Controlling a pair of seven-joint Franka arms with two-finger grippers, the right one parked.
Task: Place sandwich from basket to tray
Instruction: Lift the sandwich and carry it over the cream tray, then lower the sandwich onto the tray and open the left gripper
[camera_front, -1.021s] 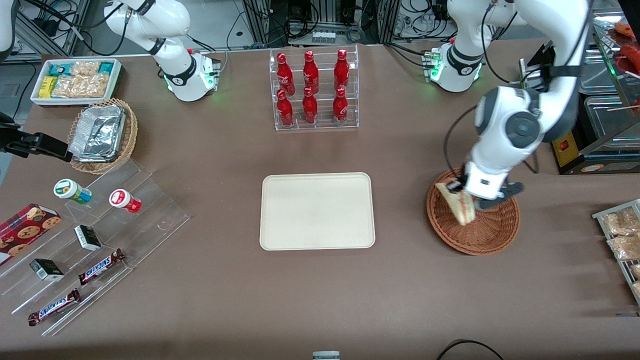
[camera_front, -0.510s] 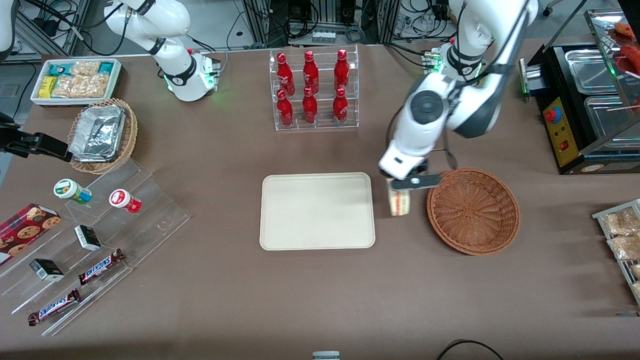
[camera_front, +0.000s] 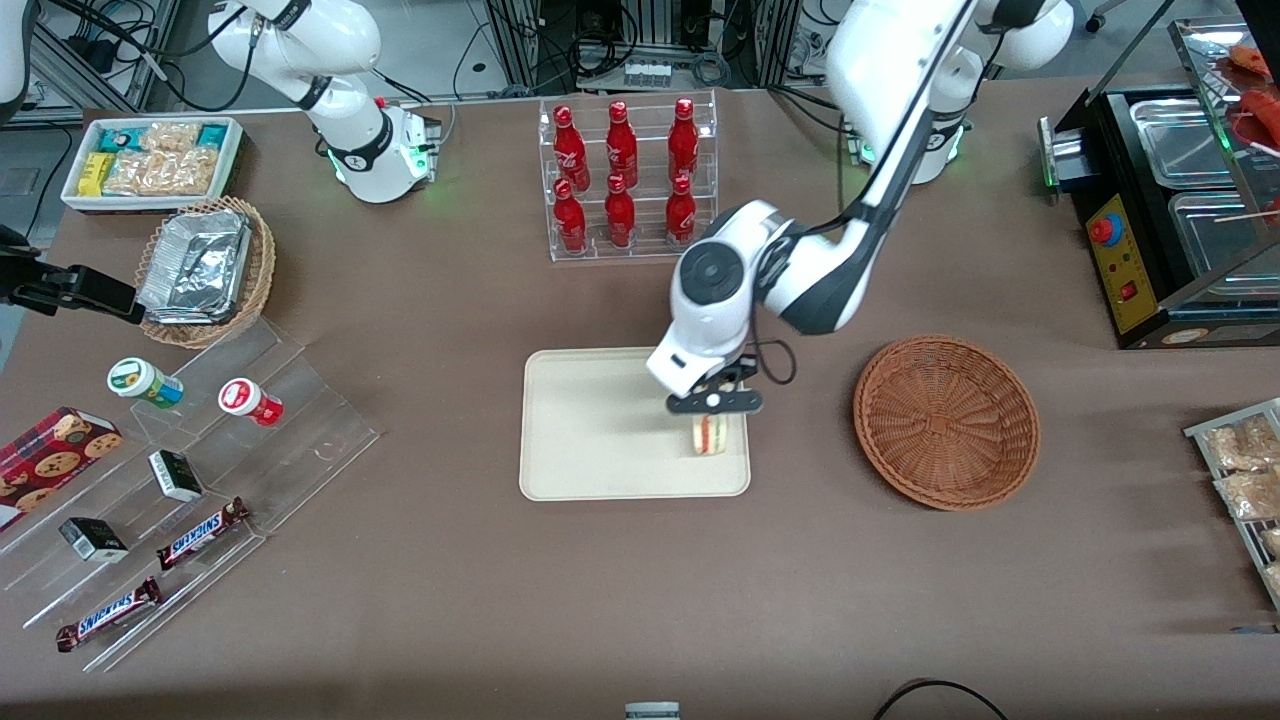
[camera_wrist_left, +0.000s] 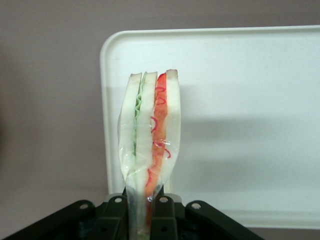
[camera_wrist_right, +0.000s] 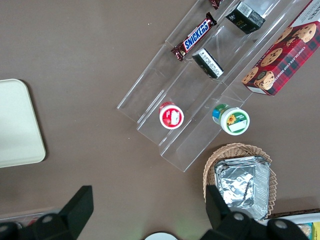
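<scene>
My left gripper (camera_front: 713, 403) hangs over the cream tray (camera_front: 590, 430), at the tray's end nearest the basket, shut on the sandwich (camera_front: 710, 434). The wrapped wedge (camera_wrist_left: 150, 145) hangs from the jaws with its red, orange and green layers showing, just above the tray surface (camera_wrist_left: 250, 125). The two black fingers (camera_wrist_left: 116, 212) pinch its upper end. The reddish-brown woven basket (camera_front: 946, 421) sits beside the tray toward the working arm's end of the table, with nothing in it.
A clear rack of red bottles (camera_front: 627, 180) stands farther from the front camera than the tray. Acrylic steps with snack bars and cups (camera_front: 180, 470), a tan basket of foil trays (camera_front: 205, 270) and a white snack bin (camera_front: 152, 160) lie toward the parked arm's end.
The gripper carried the sandwich out of the basket, across the gap and over the tray. The basket is left with nothing in it.
</scene>
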